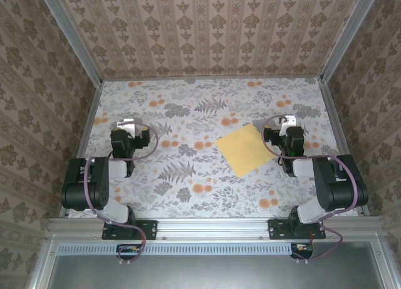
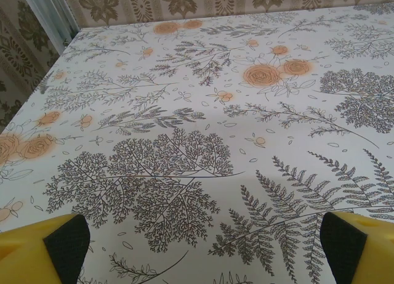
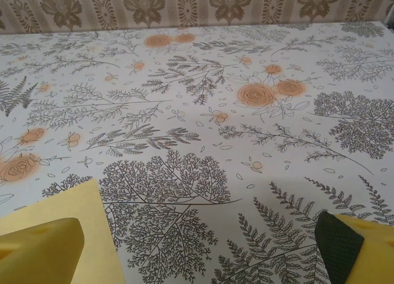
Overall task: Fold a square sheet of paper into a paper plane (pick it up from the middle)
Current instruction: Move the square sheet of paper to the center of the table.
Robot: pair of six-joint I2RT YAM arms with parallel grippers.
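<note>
Robot test cell, lab-type rig, not a home. Evidence: silver alu extrusion frame (image 1: 213,225) runs along the near edge, w/ matching corner posts. Beige damask-pattern wallpaper panels (image 1: 207,32) box in 3 sides as walls. Flat tabletop w/ grey-fern & orange-flower print cover (image 1: 188,107). 2 black jointed robot arms (image 1: 88,185) are bolted side by side to the near rail, ending in the left gripper (image 1: 127,123) & right gripper (image 1: 287,121).

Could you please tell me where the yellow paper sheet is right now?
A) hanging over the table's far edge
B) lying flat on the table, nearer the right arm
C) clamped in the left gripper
B: the square sheet of paper lies flat and unfolded on the table, just beside the right gripper, with nothing gripping it.
</note>
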